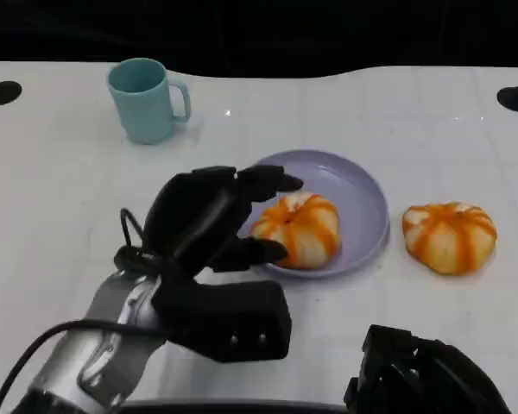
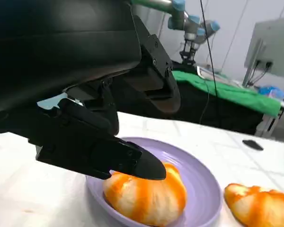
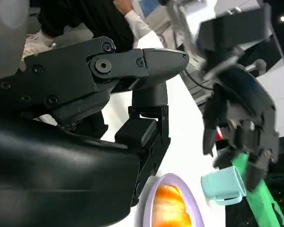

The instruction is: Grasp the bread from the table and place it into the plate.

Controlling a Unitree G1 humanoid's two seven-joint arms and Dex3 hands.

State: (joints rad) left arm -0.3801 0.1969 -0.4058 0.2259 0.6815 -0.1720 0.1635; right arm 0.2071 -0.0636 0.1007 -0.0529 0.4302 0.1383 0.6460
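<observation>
Teal mug (image 1: 147, 99) far left, upright on the white table (image 1: 52, 190). Left hand (image 1: 209, 222) at the lavender plate (image 1: 363, 203), fingers either side of the orange-striped bread (image 1: 300, 228) lying in the plate; can't tell if still gripping. Second bun (image 1: 450, 236) just right of the plate. Right hand (image 1: 423, 375) near right edge, state unclear.

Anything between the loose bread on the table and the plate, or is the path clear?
Nothing stands on the white table between the orange-striped bun and the lilac plate. But another striped bun already sits in the plate, with the left hand at it.
</observation>
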